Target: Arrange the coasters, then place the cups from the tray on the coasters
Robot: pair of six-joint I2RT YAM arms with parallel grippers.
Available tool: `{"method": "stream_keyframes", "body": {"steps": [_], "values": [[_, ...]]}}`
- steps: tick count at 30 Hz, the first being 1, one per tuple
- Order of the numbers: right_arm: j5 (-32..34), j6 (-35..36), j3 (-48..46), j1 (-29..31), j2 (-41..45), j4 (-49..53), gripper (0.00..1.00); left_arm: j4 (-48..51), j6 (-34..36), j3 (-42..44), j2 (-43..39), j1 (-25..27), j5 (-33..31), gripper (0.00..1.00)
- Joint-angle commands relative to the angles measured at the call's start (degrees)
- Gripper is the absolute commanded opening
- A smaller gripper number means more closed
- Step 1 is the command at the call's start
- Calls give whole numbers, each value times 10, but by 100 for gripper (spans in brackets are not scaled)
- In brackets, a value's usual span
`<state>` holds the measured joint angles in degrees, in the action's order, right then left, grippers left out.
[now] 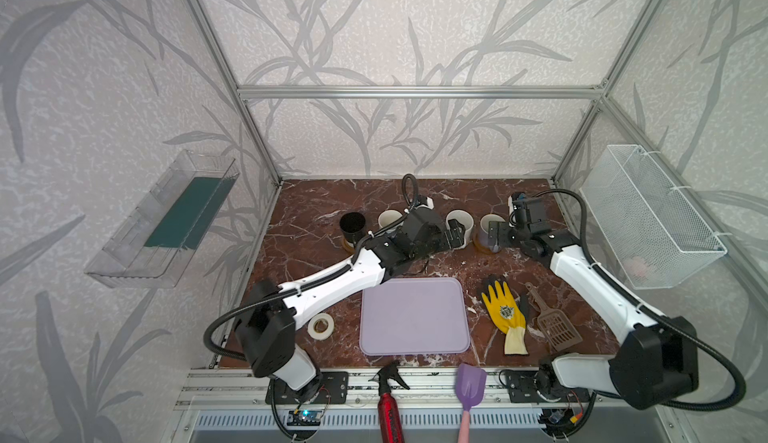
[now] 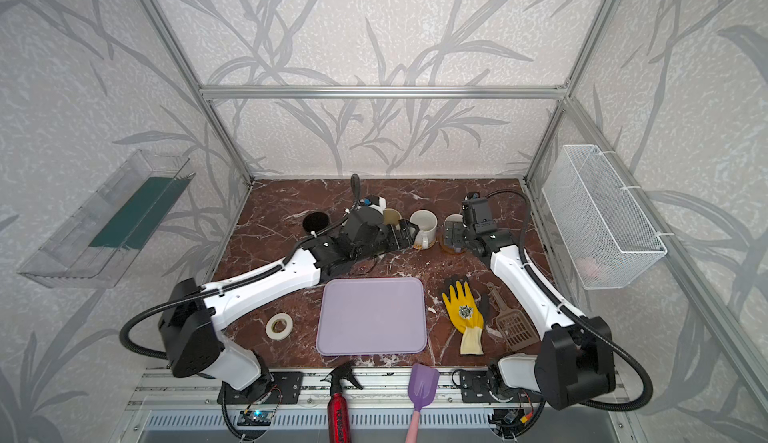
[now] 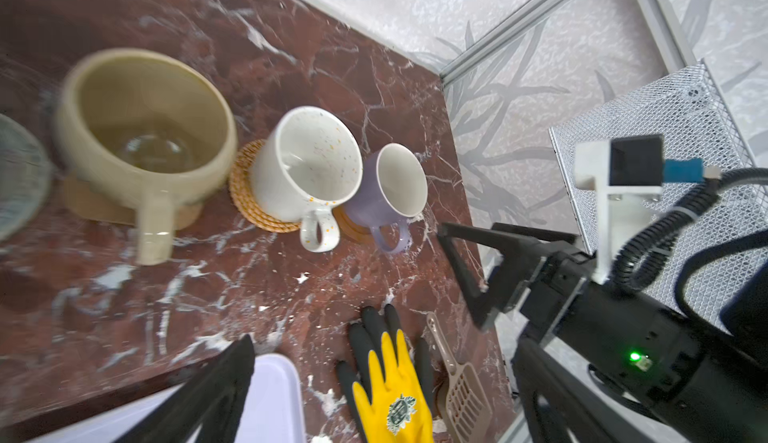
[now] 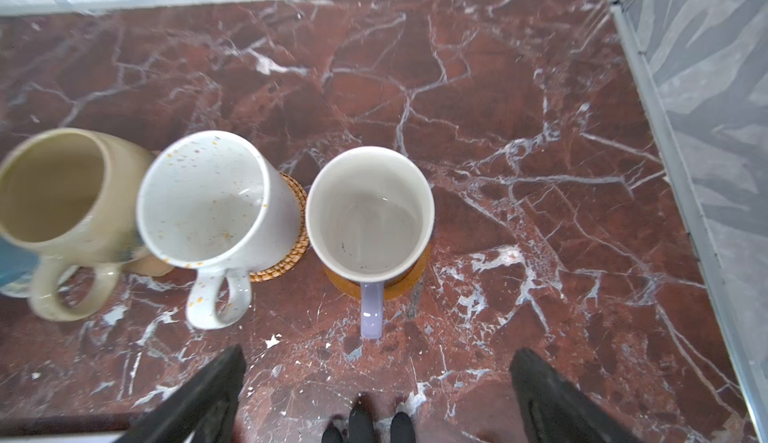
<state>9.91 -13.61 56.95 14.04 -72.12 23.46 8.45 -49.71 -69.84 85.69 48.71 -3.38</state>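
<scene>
1. In both top views the tray lies flat at the front middle of the counter, between a white tape roll and a yellow glove. The left wrist view catches only one corner of it.
2. The cups stand in a row along the back of the counter. Only the top views show the black mug, at the left end on an amber coaster.
3. In a top view the left arm's wrist hides the beige mug, and a white-lined mug shows beside the black one. In a top view with that mug hidden, the beige mug shows.
4. The left wrist view shows the coasters best. There the beige mug sits on a tan coaster, the white speckled mug on a golden rattan coaster, and the lavender mug on an amber-brown disc. Their handles point toward the front.
5. The right gripper is released, its jaws spread wide with nothing between them. It sits just in front of the lavender mug's handle without touching it. In the top views its body covers part of that mug.
6. The left gripper sits beside the white speckled mug. Its own wrist view shows its fingers far apart and holding nothing.
</scene>
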Motion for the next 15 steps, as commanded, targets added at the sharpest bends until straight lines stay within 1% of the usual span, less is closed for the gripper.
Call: {"method": "stream_keyframes", "body": {"steps": [1,2,4,7,8,9,11,12,13,15], "values": [[-11,9,-58,2,65,-43,99,55,102,62,-85,-20,-99,99],[-16,13,-71,2,83,-51,99,65,117,88,-114,-29,-116,99],[-21,22,-92,2,104,-57,99,71,142,148,-174,-56,-130,99],[31,-5,-117,2,115,-55,99,103,146,223,-259,-120,-147,99],[54,-18,-129,1,115,-58,100,109,160,245,-284,-140,-149,99],[61,-16,-143,0,116,-66,95,107,181,264,-309,-152,-158,98],[76,12,-191,0,124,-127,92,102,235,298,-345,-176,-192,97],[90,13,-208,0,128,-145,91,92,257,313,-355,-186,-208,98],[103,20,-229,-1,134,-173,89,74,281,333,-364,-197,-228,98],[128,37,-267,-2,143,-236,85,7,327,379,-386,-217,-257,98]]}}
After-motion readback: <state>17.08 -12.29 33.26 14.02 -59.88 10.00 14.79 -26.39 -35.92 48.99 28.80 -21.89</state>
